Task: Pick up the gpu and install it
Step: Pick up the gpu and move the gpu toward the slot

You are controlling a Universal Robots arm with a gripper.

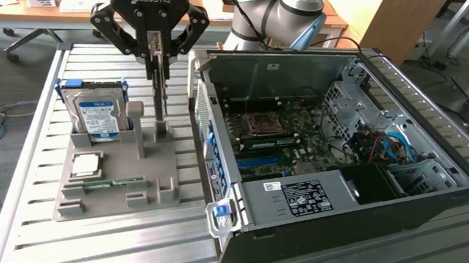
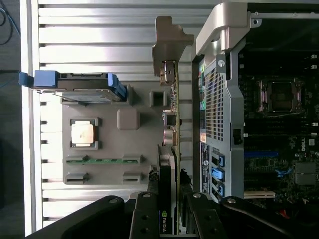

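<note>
The slatted aluminium worktop (image 1: pixel 113 240) carries everything. The open black computer tower (image 1: pixel 409 206) lies on its side on it, so the motherboard (image 1: pixel 263 126) faces up and can be reached from above. On the exterior view's left of the tower, just beside it, sits the grey moulded plastic holder tray (image 1: pixel 116 200). Its slots and pockets stand each part in a fixed pose for a downward grasp.

The silver hard drive with the blue-white label (image 1: pixel 97 114) stands upright in its blue caddy at the tray's far end. The gpu (image 1: pixel 160 99), a thin green circuit board with a dark face, hangs on edge in the gripper, clear above the tray. The black Robotiq tool (image 1: pixel 155 65) holds it from straight above, its fingers drawn narrow and clamped on the card's upper edge. The wrist view looks along that edge (image 2: pixel 174 149) between the fingers (image 2: pixel 149 204).

A square silver processor (image 1: pixel 86 164) lies flat in its pocket. The narrow green RAM stick (image 1: pixel 105 185) lies beside it.

The card's lower edge is out of the slot, so it has lifted clear. Its face shows only edge-on. The motherboard's expansion slot is hard to make out.
</note>
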